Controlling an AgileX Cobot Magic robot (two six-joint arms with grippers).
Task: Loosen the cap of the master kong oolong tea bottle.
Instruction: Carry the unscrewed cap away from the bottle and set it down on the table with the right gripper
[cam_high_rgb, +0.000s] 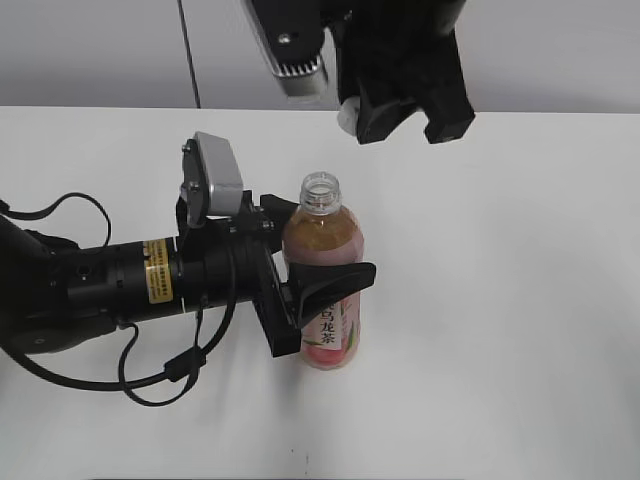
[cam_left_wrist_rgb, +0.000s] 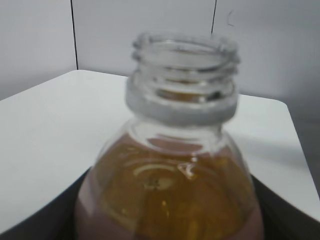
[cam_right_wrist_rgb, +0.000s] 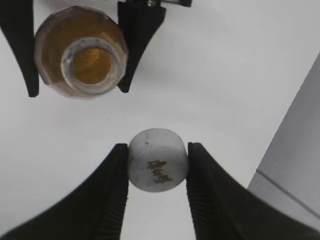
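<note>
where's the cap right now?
Off the bottle: the cap is pinched in the right end effector, raised above the table behind and right of the open neck. The left end effector clamps the bottle's body.

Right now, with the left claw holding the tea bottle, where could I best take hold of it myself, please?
Grip the tea bottle at its bare shoulder and threaded neck, coming from above: it stands upright and uncapped, the left claw clamps its middle, and the cap is away in the right claw.

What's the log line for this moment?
left hand: shut on bottle | right hand: shut on cap, lifted clear | bottle: upright, neck open
</note>
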